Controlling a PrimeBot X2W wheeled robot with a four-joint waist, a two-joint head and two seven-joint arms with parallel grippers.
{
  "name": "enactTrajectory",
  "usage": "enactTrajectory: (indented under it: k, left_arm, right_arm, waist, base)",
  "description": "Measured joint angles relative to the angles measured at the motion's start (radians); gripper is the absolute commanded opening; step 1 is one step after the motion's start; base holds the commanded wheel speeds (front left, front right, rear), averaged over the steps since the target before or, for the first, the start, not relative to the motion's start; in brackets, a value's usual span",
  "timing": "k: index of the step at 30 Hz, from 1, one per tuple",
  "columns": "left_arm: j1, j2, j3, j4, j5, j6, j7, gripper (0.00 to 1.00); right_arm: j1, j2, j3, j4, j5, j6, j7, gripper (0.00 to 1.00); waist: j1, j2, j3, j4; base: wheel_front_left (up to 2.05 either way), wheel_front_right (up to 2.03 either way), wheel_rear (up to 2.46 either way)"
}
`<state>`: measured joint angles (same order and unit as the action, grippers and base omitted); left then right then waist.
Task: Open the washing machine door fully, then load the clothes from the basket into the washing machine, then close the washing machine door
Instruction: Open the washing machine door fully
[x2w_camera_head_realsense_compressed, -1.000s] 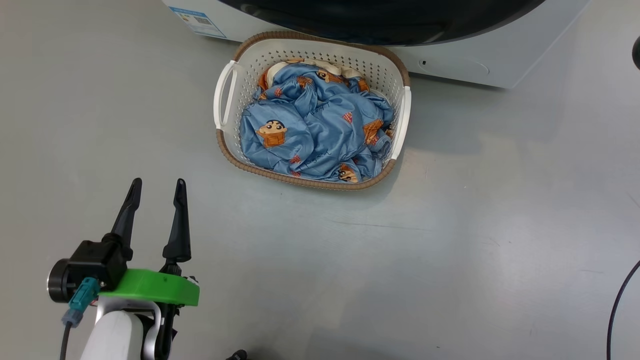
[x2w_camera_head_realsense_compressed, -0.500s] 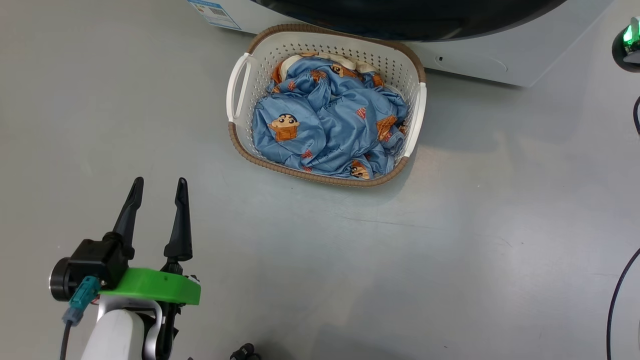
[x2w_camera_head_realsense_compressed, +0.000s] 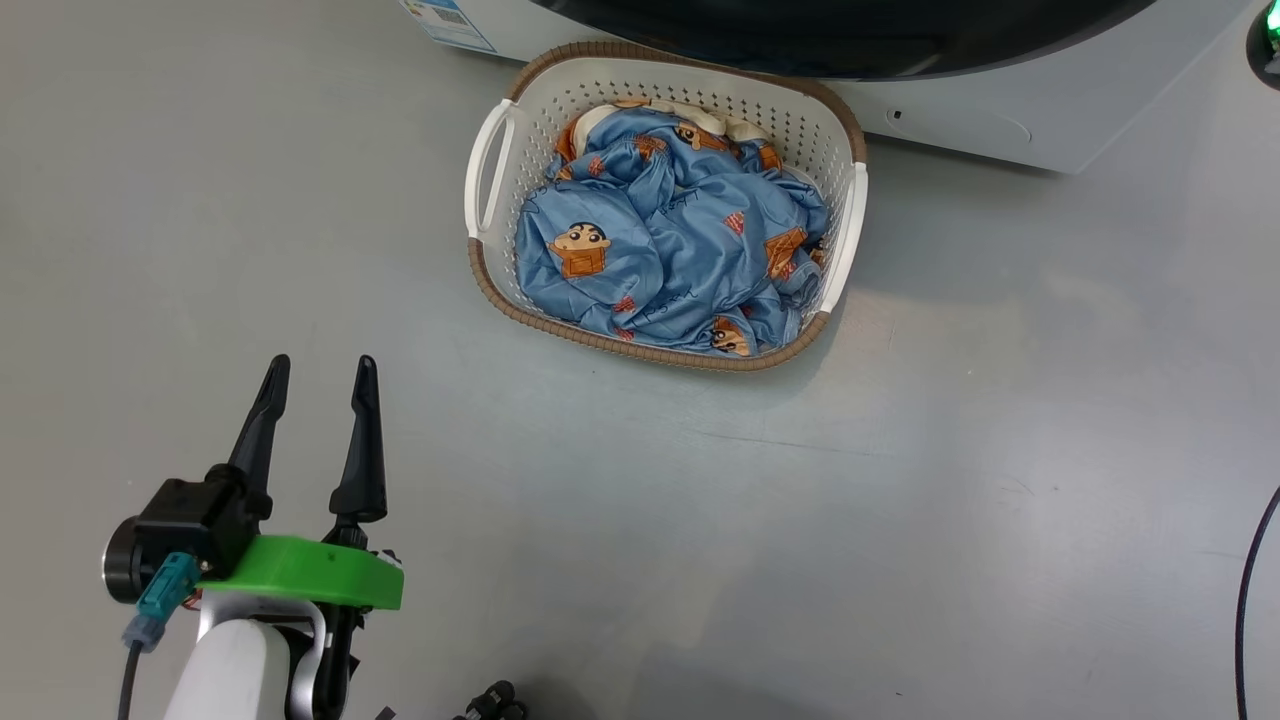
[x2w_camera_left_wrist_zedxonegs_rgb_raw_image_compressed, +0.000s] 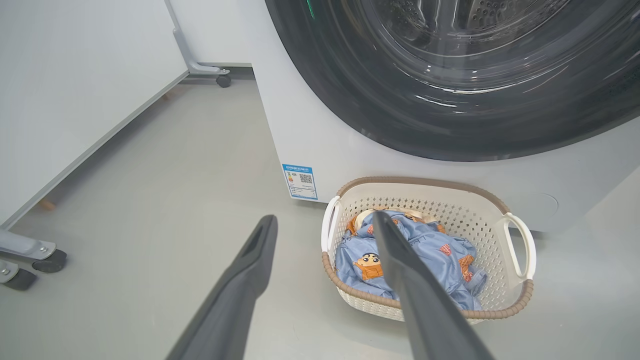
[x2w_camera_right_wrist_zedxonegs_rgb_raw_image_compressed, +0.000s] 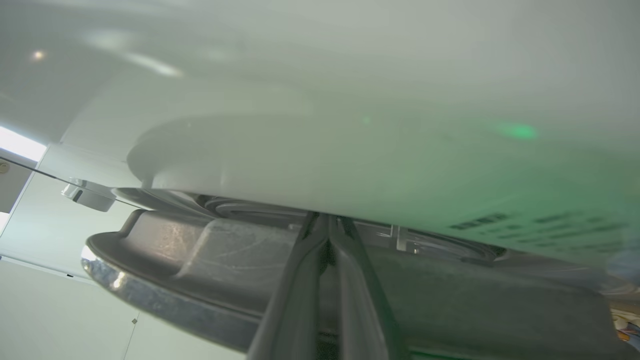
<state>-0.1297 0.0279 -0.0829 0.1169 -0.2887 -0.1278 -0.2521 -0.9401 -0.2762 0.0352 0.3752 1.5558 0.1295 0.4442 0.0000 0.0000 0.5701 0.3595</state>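
Right gripper (x2w_camera_right_wrist_zedxonegs_rgb_raw_image_compressed: 328, 218): fingers together, tips at the seam between door (x2w_camera_right_wrist_zedxonegs_rgb_raw_image_compressed: 165, 260) and washer (x2w_camera_right_wrist_zedxonegs_rgb_raw_image_compressed: 350, 125) front.
Door: directly ahead of the right tips; right arm nearer.
Left gripper (x2w_camera_head_realsense_compressed: 321, 362): fingers apart, empty, over the floor.
Basket (x2w_camera_head_realsense_compressed: 500, 290): on the floor before the washer, holding clothes (x2w_camera_head_realsense_compressed: 680, 240).

**A:** What carries the scene?

**B:** A smooth grey floor (x2w_camera_head_realsense_compressed: 640, 520), faintly scuffed.

**A:** What stands directly on it?

**B:** The washing machine (x2w_camera_head_realsense_compressed: 1000, 120). The basket (x2w_camera_head_realsense_compressed: 650, 352) stands just in front of the machine's base. In the left wrist view, a white panel on castors (x2w_camera_left_wrist_zedxonegs_rgb_raw_image_compressed: 75, 100) stands left of the machine, well apart from it.
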Motion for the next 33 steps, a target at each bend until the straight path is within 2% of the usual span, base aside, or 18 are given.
enactTrajectory:
  k: [33]
  left_arm:
    - [-0.014, -0.001, 0.012, -0.002, -0.010, 0.000, 0.000, 1.00]
  right_arm:
    - [-0.017, 0.007, 0.052, 0.014, 0.005, 0.000, 0.076, 0.00]
  waist:
    - [0.0000, 0.0000, 0.005, -0.036]
  base:
    - [0.00, 0.00, 0.00]
